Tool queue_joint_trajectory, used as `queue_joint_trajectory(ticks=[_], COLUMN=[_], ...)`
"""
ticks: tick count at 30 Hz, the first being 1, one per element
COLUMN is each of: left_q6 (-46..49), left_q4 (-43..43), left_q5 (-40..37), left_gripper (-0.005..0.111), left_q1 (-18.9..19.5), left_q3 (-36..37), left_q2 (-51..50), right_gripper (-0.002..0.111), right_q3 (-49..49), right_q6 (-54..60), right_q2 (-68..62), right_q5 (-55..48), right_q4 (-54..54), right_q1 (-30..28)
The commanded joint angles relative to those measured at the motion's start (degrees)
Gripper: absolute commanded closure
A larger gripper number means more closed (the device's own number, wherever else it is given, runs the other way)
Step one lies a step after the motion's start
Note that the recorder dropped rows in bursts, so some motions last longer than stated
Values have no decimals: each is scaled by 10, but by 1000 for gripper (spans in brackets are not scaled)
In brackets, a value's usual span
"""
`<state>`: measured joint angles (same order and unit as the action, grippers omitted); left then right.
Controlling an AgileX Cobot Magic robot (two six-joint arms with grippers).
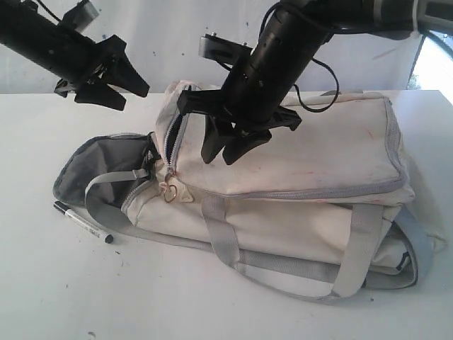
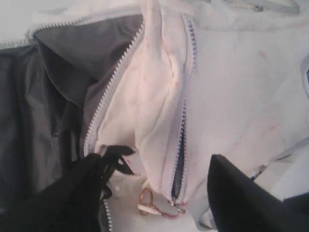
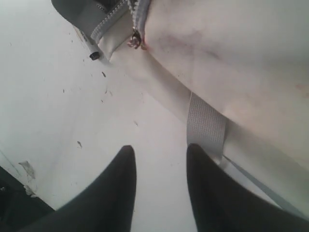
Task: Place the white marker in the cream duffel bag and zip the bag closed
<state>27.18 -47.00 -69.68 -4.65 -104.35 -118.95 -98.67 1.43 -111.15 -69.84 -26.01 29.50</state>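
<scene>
- Marker (image 1: pixel 83 223) lies on the table (image 1: pixel 64 297), just beside the bag's (image 1: pixel 325 149) unzipped end.
- Left gripper (image 2: pixel 166 157): jaws wide, empty.
- Right gripper (image 3: pixel 160 147): jaws apart, seemingly empty, over the bag.

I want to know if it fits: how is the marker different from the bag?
The marker is tiny and thin; the bag is huge. The marker is straight, the bag floppy. The marker is white with dark ends, the bag cream with grey straps. Both lie on the table.
</scene>
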Motion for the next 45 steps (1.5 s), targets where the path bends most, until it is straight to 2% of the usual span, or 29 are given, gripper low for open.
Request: queue_joint_trajectory(ticks=[1, 5, 9, 11, 14, 19, 22, 29, 33, 45], left_q6=[43, 67, 110, 120, 119, 107, 105, 151, 152, 151], left_q4=[-35, -54, -87, -98, -99, -78, -78, -162, -170, -202], left_q5=[-3, -3, -3, 27, 77, 93, 105, 117, 144, 126], left_gripper=[39, 39, 39, 39, 39, 39, 32, 29, 29, 30], left_q1=[-1, -17, -48, -58, -61, -61, -61, -65, -65, -67], left_q3=[68, 121, 171, 185, 197, 217, 230, 243, 243, 243], left_q2=[41, 45, 45, 45, 45, 45, 45, 45, 43, 5], right_gripper=[75, 75, 75, 75, 75, 75, 75, 75, 75, 75], right_q3=[1, 1, 1, 1, 1, 1, 1, 1, 1, 1], right_q6=[-1, -1, -1, -1, -1, -1, -1, -1, -1, -1], right_q2=[7, 7, 8, 8, 8, 12, 13, 13, 13, 13], right_q5=[-1, -1, -1, -1, -1, -1, -1, -1, -1, -1], right_q4=[6, 6, 6, 6, 6, 6, 6, 6, 6, 6], right_q1=[-10, -10, -10, -10, -10, -10, -10, -10, -10, -10])
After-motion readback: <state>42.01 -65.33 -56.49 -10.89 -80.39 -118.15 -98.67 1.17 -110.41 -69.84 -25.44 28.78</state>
